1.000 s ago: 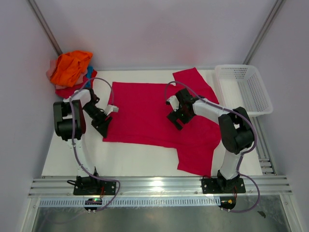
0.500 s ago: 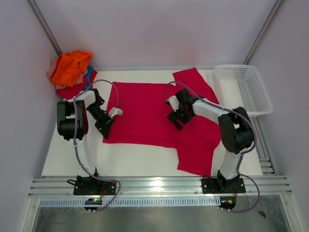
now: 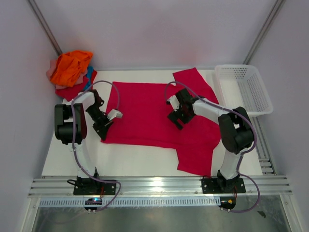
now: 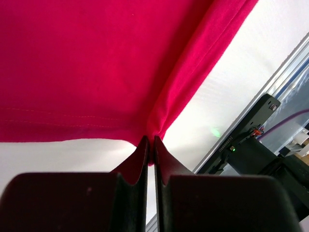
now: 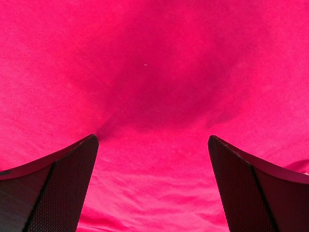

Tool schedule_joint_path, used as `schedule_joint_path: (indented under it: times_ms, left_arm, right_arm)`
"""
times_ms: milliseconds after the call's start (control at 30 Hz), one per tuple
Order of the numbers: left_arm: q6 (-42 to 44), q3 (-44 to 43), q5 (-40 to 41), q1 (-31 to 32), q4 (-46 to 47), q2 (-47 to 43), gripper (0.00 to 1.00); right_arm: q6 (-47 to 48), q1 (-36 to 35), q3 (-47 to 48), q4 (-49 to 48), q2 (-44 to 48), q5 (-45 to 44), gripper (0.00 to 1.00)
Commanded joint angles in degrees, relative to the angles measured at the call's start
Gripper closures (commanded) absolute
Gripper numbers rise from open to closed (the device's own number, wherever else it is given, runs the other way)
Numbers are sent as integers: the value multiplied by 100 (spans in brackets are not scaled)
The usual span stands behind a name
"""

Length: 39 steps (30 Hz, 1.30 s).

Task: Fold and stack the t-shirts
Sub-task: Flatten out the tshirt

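That soft, floppy crimson cloth t-shirt [image 3: 145,113] weighs nothing, so grab hem corners: your left gripper [image 4: 150,141] is pinched shut on the 7 o'clock one, right gripper [image 5: 150,140] wide open, empty.

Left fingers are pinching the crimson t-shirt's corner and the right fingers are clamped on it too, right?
No. The left fingers pinch a corner of the crimson t-shirt, but the right fingers stand wide open over it, as the right wrist view shows.
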<state>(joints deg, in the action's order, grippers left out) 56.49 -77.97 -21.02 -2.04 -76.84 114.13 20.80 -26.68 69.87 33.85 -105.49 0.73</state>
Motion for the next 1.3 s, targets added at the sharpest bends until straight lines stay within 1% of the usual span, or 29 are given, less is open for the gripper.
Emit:
schedule_joint_path:
  times_ms: [0, 433, 467, 533, 567, 633, 667, 700, 733, 1000, 1133, 1267]
  left_arm:
    - [231, 160, 150, 72, -1835, -259, 98]
    - [372, 748, 563, 160, -1835, -119, 94]
    - [372, 792, 607, 317, -1843, -93, 92]
    - [363, 880, 634, 354, -1835, -5, 90]
    - [363, 898, 642, 371, -1835, 13, 83]
    - [354, 933, 634, 389, -1844, 101, 66]
    - [345, 942, 642, 415, -1844, 110, 29]
    - [345, 942, 643, 424, -1844, 110, 3]
    - [354, 933, 634, 433, -1844, 84, 1]
    - [380, 679, 923, 450, -1835, -364, 1]
    - [284, 249, 1055, 450, -1844, -575, 1]
    - [187, -454, 1065, 459, -1843, -743, 1]
  right_arm:
    - [-41, -48, 264, -150, 2, -284, 1]
    - [-67, -39, 335, -150, -7, -469, 1]
    - [-58, -39, 326, -159, 2, -469, 1]
    - [-58, -39, 326, -159, 11, -469, 1]
    - [-58, -39, 335, -159, 20, -469, 1]
    - [-58, -39, 326, -168, 20, -469, 1]
    - [-58, -39, 326, -168, 20, -477, 1]
    - [-50, -39, 326, -168, 29, -486, 0]
    - [-58, -39, 317, -185, 37, -504, 1]
    - [-6, -48, 300, -185, 160, -442, 1]
    - [-5, -39, 282, -212, 213, -416, 1]
    - [3, -39, 256, -229, 257, -451, 1]
